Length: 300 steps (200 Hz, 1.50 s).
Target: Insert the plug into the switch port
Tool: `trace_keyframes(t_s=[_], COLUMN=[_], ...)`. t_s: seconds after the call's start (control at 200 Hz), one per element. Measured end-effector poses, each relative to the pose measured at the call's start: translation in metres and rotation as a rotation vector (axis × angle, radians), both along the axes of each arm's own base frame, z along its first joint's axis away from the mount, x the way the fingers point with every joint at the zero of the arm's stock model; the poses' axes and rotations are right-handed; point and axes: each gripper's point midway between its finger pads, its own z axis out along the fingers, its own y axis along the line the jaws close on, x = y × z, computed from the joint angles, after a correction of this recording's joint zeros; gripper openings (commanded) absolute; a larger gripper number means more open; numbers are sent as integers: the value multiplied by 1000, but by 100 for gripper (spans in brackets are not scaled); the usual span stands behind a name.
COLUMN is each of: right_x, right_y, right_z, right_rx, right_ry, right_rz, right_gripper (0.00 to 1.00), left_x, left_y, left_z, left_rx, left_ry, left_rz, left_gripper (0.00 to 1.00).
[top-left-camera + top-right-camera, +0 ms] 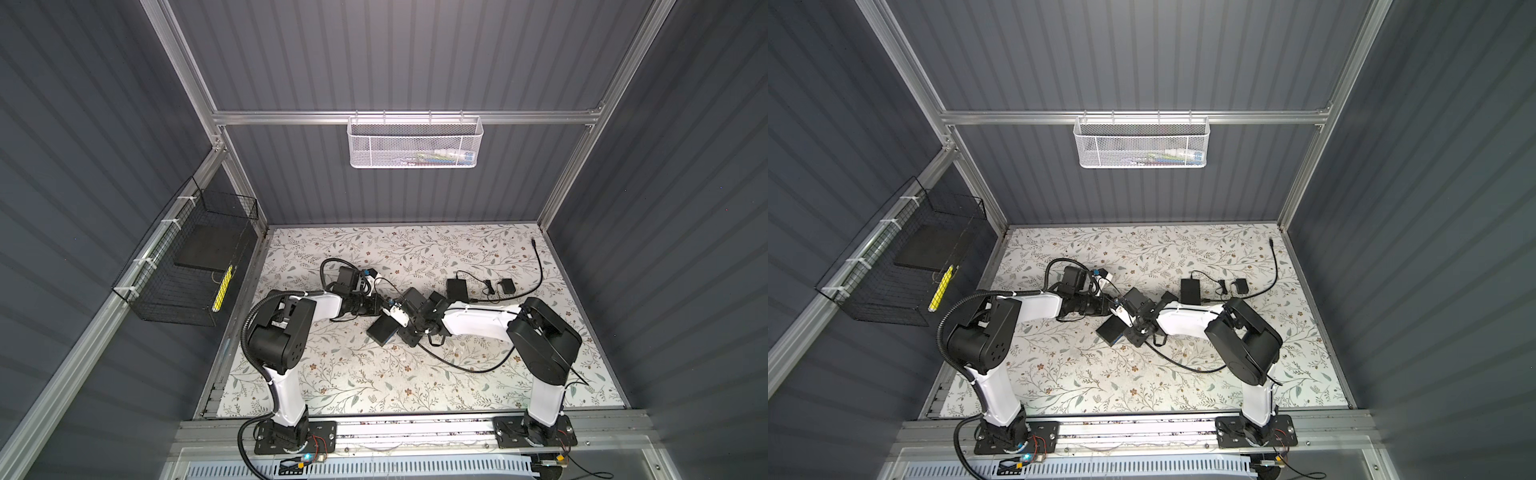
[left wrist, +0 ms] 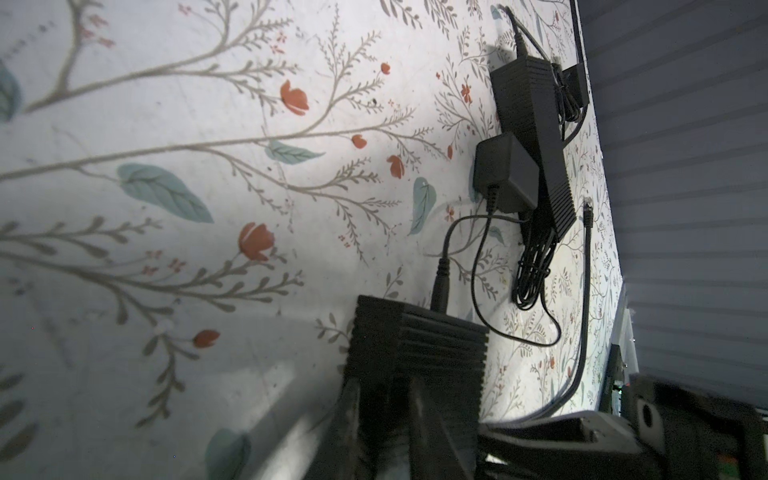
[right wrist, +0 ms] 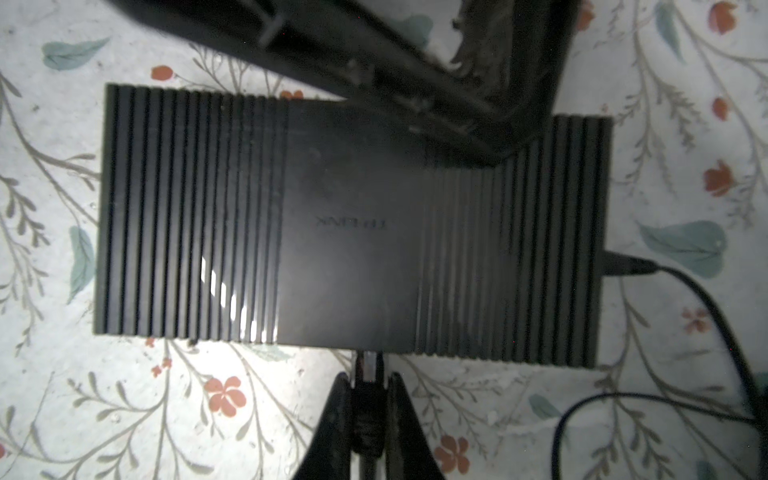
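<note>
**Plug held at the switch**

The right fingers (image 3: 332, 415) are closed on the plug (image 3: 368, 365), whose tip meets the long side of the switch (image 3: 349, 224) just ahead of them. The switch lies flat on the tabletop (image 3: 124, 395). The left fingers (image 3: 415, 95) overlap its opposite edge; whether they grip it cannot be told.

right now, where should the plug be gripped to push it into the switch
Take the plug by its dark boot, behind the clear tip, from the cable side, one pad per flat side. The right claw holds it so, tip free and facing the switch.
</note>
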Motion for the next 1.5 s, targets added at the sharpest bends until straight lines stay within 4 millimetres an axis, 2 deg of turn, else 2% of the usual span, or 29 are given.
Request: trace_keyframes(t_s=[0.6,0.675,0.916,1.036,1.151,1.251,1.501], right_x=[10,10,9,7,4,4,-1], right_y=[3,3,0,-7,-21,-30,-41], right_z=[2,1,2,4,9,18,25], right_rx=[4,5,30,37,28,28,21], right_ry=[1,3,-22,-35,-46,-61,-65], right_rz=[-20,-24,-36,-56,-91,-119,-128], right_gripper=[0,6,9,19,27,31,33], left_x=[10,11,10,16,32,43,45], left_y=[-3,-3,0,14,45,62,67], left_z=[1,1,-2,-5,-5,-4,-3], left_rx=[-24,-21,6,2,15,41,70], left_ry=[-56,-55,0,41,65,68,70], left_rz=[11,15,35,72,163,217,237], left_gripper=[18,22,32,38,42,43,43])
